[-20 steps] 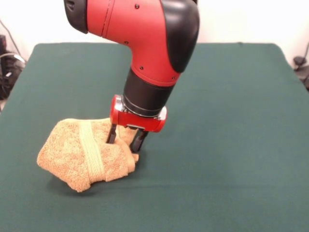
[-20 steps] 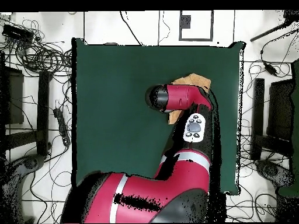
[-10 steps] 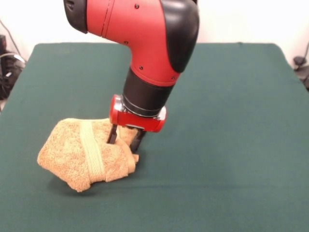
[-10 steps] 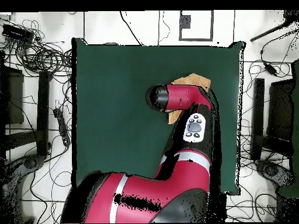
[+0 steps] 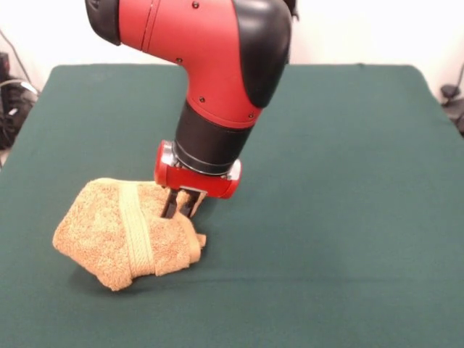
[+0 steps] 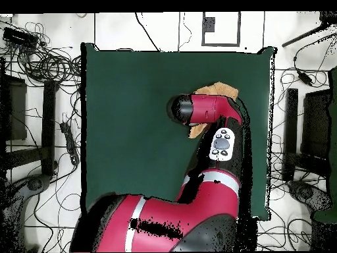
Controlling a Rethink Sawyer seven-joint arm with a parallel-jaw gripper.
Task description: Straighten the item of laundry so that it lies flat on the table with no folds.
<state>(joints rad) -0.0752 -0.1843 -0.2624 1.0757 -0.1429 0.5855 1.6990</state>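
End effector [image 5: 182,206] pinches a fold of the bunched towel [image 5: 123,235] — fingers narrow — on the table [image 5: 348,181].

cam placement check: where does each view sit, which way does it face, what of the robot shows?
Front: across the table, facing the robot; shows the arm's lower end, end effector closed on the towel.
Overhead: above the table, looking straight down, base at bottom; shows part of the arm; end effector hidden.
Shared: table, towel, arm.
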